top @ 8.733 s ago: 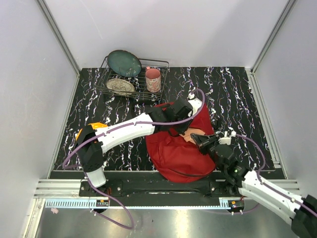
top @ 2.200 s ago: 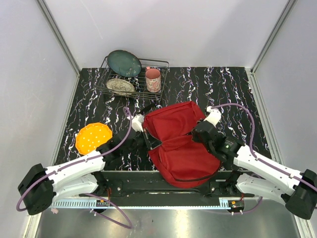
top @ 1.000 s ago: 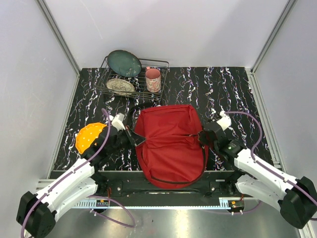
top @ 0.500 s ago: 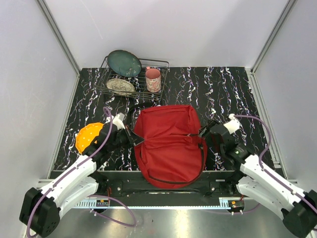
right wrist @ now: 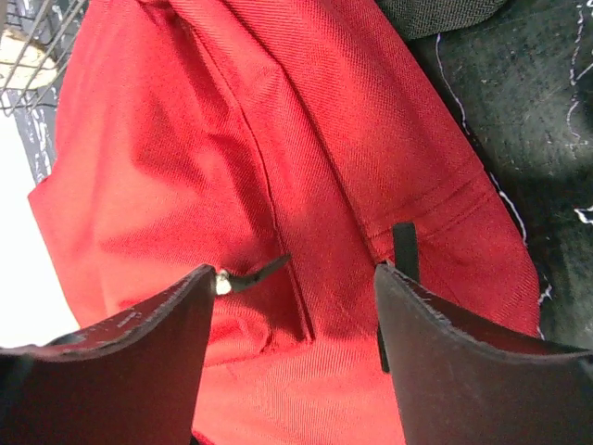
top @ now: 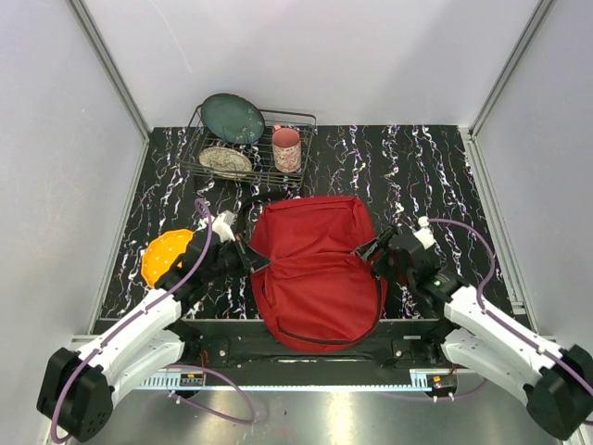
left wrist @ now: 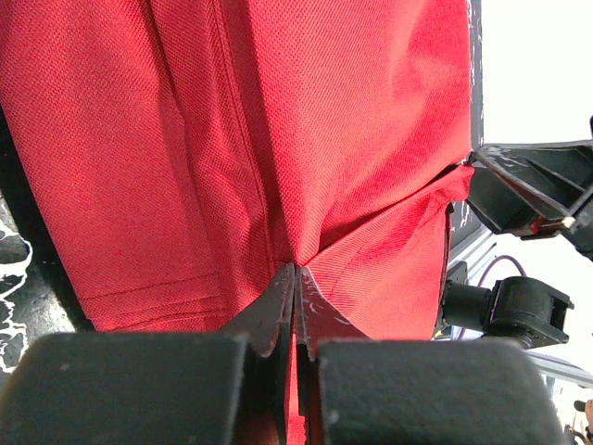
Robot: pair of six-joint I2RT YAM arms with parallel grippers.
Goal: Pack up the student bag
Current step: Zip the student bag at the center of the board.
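Observation:
The student bag [top: 315,278], a dark-red backpack, lies flat at the table's near middle. My left gripper [top: 252,262] sits at its left edge, shut on a pinch of red fabric. The left wrist view shows the cloth squeezed between the closed left gripper [left wrist: 296,271]. My right gripper [top: 372,250] hovers at the bag's right edge, open and holding nothing. In the right wrist view the right gripper [right wrist: 295,278] spreads wide over the bag [right wrist: 232,139], with its own thin black fingertips showing against the red fabric.
A wire dish rack [top: 306,125] stands at the back left with a green plate [top: 233,118], a patterned plate [top: 225,159] and a pink mug [top: 286,148]. An orange plate [top: 165,255] lies left of the left arm. Bare table stretches right of the bag.
My right gripper has opened and let go of the bag's right side, shifting slightly. The left gripper keeps its pinch. The bag has barely moved in the last second.

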